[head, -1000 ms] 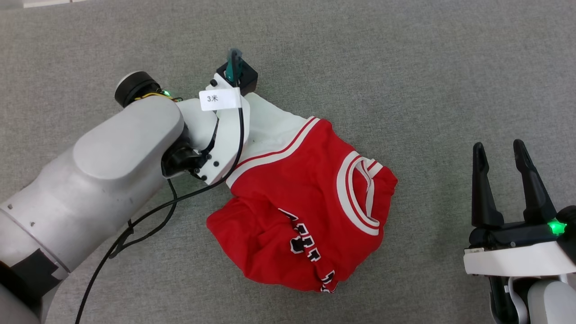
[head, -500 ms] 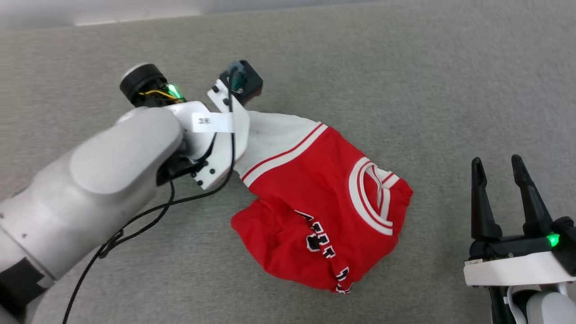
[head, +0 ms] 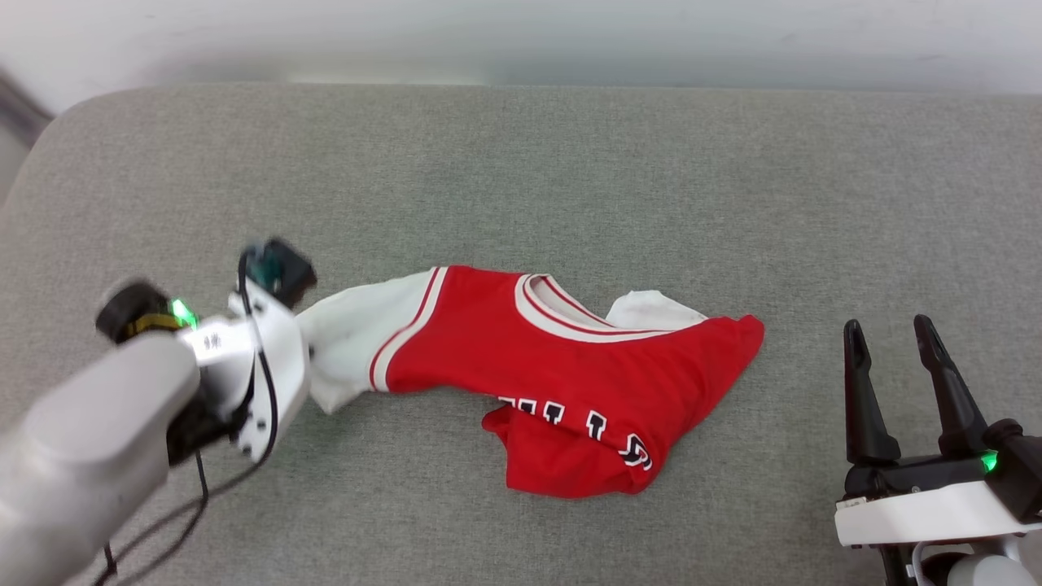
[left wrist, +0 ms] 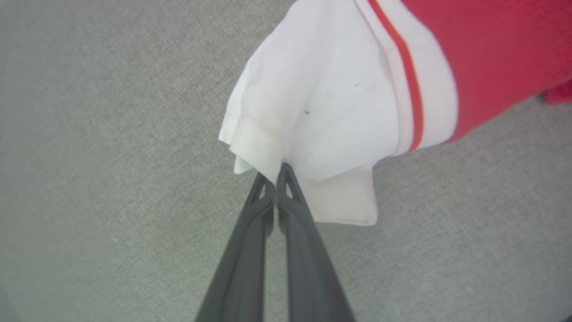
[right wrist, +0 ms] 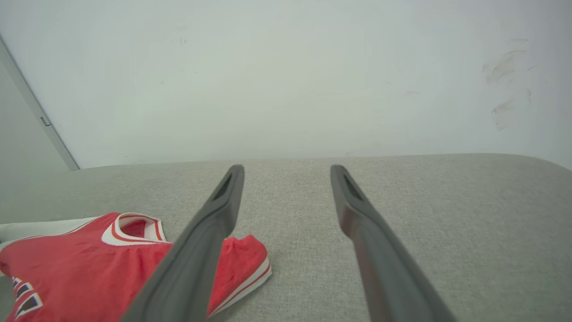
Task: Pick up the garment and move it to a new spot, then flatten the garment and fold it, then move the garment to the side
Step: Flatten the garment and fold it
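Observation:
The garment (head: pixel 570 366) is a red jersey with white sleeves, drawn out lengthwise across the grey padded surface (head: pixel 521 179). Its striped collar faces the far side, and the black letters show along a folded lower flap. In the left wrist view, my left gripper (left wrist: pixel 275 172) is shut on the edge of the white sleeve (left wrist: pixel 313 112), which hangs bunched above the surface. My left wrist (head: pixel 260 366) covers the grip in the head view. My right gripper (head: pixel 887 325) stands open at the lower right, apart from the garment's right end. The garment (right wrist: pixel 89 259) lies left of its open fingers (right wrist: pixel 214 232).
The padded surface ends at a pale wall (head: pixel 521 41) along the far side and rounds off at the far left corner (head: pixel 49 130). A black cable (head: pixel 199 488) hangs from my left arm. Bare grey surface lies around the garment on the far side, right and front.
My left gripper has shut on the white sleeve and pulled it left, drawing the crumpled garment out long. The head camera has tilted up, bringing the wall into view. The right gripper stays open.

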